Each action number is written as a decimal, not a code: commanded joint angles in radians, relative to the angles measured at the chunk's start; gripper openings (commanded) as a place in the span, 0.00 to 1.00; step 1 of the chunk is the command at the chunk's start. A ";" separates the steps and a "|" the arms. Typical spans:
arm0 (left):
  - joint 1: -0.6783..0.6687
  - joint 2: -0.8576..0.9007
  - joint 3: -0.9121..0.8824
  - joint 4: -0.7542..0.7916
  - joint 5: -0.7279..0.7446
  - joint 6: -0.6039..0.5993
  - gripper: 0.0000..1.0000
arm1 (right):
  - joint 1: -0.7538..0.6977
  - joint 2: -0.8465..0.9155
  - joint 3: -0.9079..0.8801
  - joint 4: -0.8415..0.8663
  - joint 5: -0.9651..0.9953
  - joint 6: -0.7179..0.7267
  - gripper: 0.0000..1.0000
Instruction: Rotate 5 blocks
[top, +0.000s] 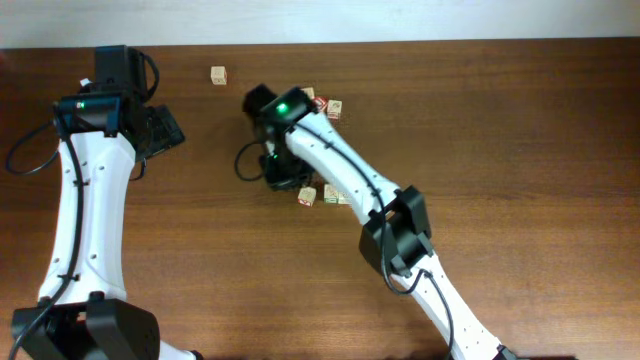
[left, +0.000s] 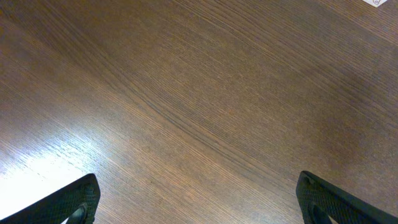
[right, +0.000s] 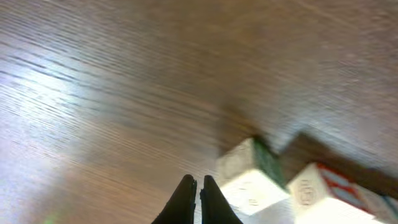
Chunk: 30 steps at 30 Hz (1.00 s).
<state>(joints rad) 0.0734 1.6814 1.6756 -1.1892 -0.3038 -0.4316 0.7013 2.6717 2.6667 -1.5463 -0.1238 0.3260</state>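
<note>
Three small light-wood blocks lie in a row just in front of my right arm. Three more blocks sit behind it, partly hidden by the arm. My right gripper hangs low over the table, shut and holding nothing. Right beside its tips are a block with a green side and a block with red print, both blurred. At the left, my left gripper stands wide open over bare wood, with only its fingertips showing.
A lone pale cube sits near the table's back edge between the two arms; one white corner shows in the left wrist view. A black cable loops beside the right wrist.
</note>
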 joint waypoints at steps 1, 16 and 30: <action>-0.003 0.002 0.014 -0.002 -0.014 -0.013 0.99 | 0.014 0.011 0.000 0.017 0.076 0.087 0.04; -0.003 0.002 0.014 -0.002 -0.014 -0.013 0.99 | 0.038 0.057 -0.065 0.051 0.118 0.102 0.04; -0.003 0.002 0.014 -0.002 -0.014 -0.013 0.99 | 0.037 0.057 -0.083 0.021 0.188 0.102 0.04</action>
<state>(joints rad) 0.0734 1.6814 1.6756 -1.1896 -0.3038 -0.4316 0.7315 2.7205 2.5935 -1.5185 0.0231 0.4187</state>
